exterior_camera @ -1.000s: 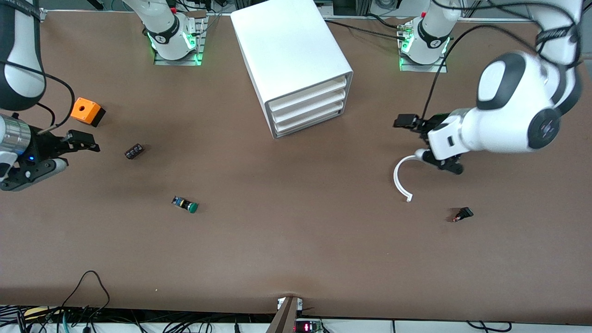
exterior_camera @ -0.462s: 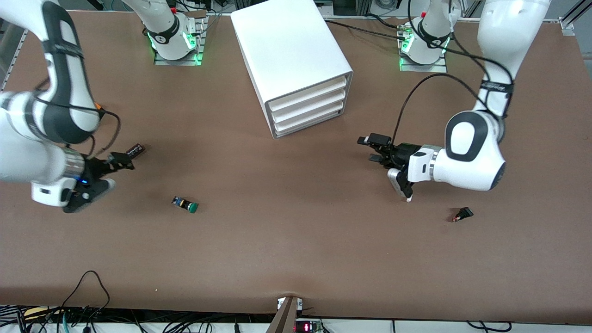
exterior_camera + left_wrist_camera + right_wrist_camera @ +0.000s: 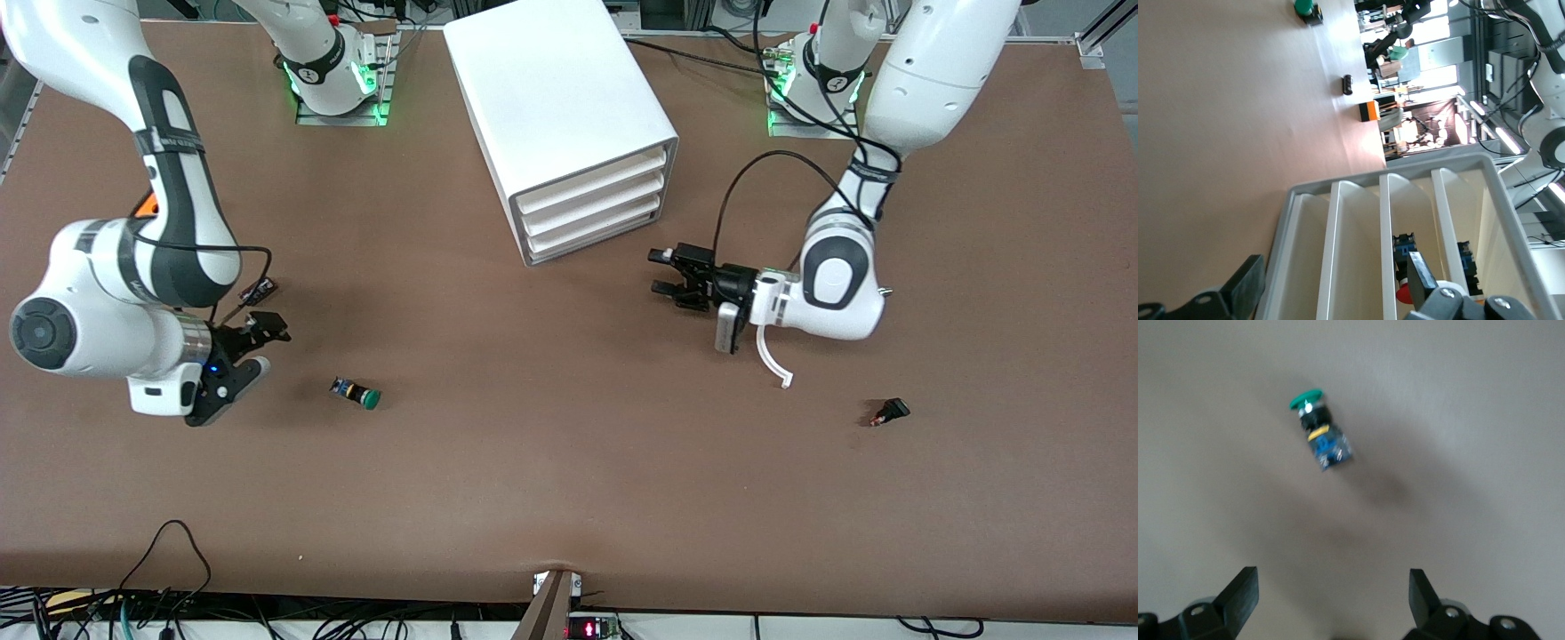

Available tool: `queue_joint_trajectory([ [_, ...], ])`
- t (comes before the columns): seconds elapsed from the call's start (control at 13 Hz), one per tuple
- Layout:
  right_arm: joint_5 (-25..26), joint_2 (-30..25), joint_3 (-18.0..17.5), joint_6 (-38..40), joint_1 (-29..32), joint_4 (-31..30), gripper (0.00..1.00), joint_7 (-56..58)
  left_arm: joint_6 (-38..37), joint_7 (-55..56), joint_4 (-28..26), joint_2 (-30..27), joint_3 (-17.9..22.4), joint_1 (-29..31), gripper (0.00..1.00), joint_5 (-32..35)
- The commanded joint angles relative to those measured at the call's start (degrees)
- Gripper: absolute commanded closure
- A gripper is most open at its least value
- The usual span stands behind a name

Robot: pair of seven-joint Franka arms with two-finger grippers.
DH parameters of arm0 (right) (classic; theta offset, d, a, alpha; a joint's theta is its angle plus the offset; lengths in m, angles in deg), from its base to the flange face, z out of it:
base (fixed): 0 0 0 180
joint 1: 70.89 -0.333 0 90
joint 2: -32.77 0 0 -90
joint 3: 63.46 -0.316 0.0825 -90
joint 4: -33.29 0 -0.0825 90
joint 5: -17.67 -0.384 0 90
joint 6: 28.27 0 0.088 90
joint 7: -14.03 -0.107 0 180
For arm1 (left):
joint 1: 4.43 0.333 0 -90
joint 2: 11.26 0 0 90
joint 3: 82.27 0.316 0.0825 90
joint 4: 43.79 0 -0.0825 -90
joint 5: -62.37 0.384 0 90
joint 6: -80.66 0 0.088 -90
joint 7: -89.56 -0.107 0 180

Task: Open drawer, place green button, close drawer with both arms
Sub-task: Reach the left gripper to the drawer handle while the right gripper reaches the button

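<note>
The drawer [image 3: 594, 233] is seen shut, lowest of four fronts in the white cabinet [image 3: 560, 116]. The button [image 3: 356, 394] is lying on the brown surface [image 3: 569, 480], toward the right arm's end. The right gripper [image 3: 260, 343] is held near it, jaws spread wide and empty, and the left gripper [image 3: 663, 271] is moving in front of the cabinet, jaws also open with nothing in them.

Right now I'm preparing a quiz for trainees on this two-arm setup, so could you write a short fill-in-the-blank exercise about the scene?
1. The button lying on the table has a round cap coloured ____.
2. The white cabinet shows ____ drawer fronts, and the drawer is the lowest.
3. The right gripper has its fingers ____, with the button lying ahead of them in the right wrist view.
4. The left gripper is open and points toward the ____.

Missing words: green; four; open; cabinet
</note>
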Motion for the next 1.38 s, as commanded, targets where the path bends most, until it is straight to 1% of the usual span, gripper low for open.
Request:
queue_joint_trajectory([
  [0.0, -0.7, 2.7, -0.3, -3.1, 0.1, 1.4, 0.0, 7.7, 0.6, -1.5, -2.9, -0.7, -1.0, -0.3, 0.06, -1.8],
  [0.15, -0.9, 4.8, -0.3, -6.7, 0.0, 1.4, 0.0, 13.8, 0.2, -1.4, -4.5, -0.7, -1.5, -0.6, 0.06, -1.3],
  [0.38, -0.8, 7.7, -0.4, -8.9, -0.6, 1.4, 0.0, 19.7, 0.3, -0.6, -5.8, 0.2, -2.0, -1.7, 0.04, -1.3],
  [0.62, -1.1, 8.6, -0.4, -9.6, -2.5, 0.8, 0.0, 20.1, 0.3, -0.6, -5.8, 1.7, -2.0, -2.5, 0.05, -1.3],
  [0.77, -1.1, 8.8, -0.4, -10.1, -3.2, 0.7, 0.0, 20.1, 0.3, -0.6, -6.1, 2.1, -2.1, -3.2, 0.12, -1.3],
  [0.92, -1.1, 9.2, -0.4, -10.1, -3.2, 0.7, 0.0, 20.3, 0.4, -1.0, -6.8, 2.5, -2.1, -4.3, 0.17, -1.3],
  [1.0, -1.1, 9.7, -0.4, -10.3, -3.2, 0.6, 0.0, 20.3, 0.3, -1.3, -6.9, 2.5, -2.1, -4.5, 0.21, -1.3],
  [1.15, -1.2, 10.6, -0.5, -11.5, -3.2, 0.6, 0.0, 21.4, 0.4, -1.3, -7.2, 2.5, -2.1, -5.6, 0.32, -1.3],
  [1.23, -1.2, 11.0, -0.7, -12.3, -3.1, 0.6, 0.0, 21.4, 0.5, -1.3, -7.2, 2.6, -2.1, -5.9, 0.4, -1.2],
  [1.31, -1.2, 11.5, -0.7, -13.1, -3.2, 0.4, 0.0, 21.4, 0.5, -1.3, -7.2, 2.7, -2.1, -6.4, 0.5, -1.0],
])
